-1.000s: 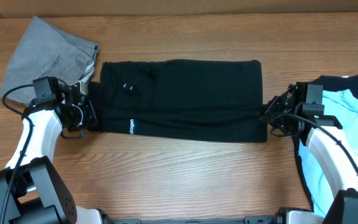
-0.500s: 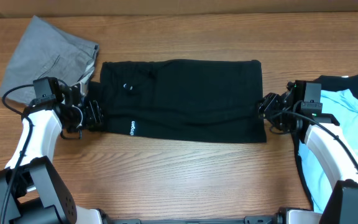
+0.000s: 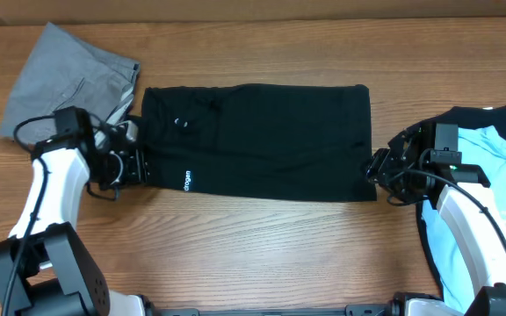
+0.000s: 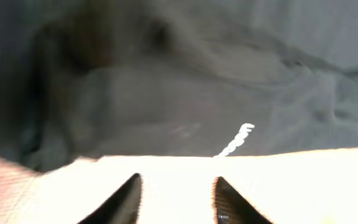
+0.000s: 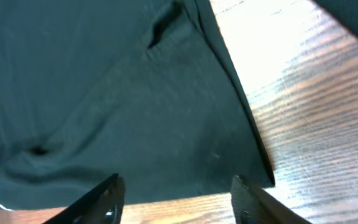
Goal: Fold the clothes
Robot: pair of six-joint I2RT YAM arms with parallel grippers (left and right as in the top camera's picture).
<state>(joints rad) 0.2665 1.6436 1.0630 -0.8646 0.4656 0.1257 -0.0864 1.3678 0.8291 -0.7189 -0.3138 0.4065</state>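
A black garment (image 3: 253, 140) lies folded into a flat rectangle across the middle of the table, with a small white logo (image 3: 186, 180) near its front left corner. My left gripper (image 3: 140, 166) sits at the garment's left end. In the left wrist view this gripper (image 4: 177, 183) is open over bare table, the black cloth (image 4: 185, 93) just ahead and nothing between the fingers. My right gripper (image 3: 377, 168) is at the garment's front right corner. In the right wrist view it (image 5: 178, 182) is open above the cloth's front edge (image 5: 135, 124), holding nothing.
A crumpled grey garment (image 3: 68, 83) lies at the back left, close to the left arm. A light blue shirt with dark trim (image 3: 499, 175) lies at the right edge under the right arm. Wooden tabletop (image 3: 262, 246) runs along the front.
Both grippers were shut on the ends of the black garment and have opened and let go. The right gripper has shifted slightly toward the front; the garment lies still.
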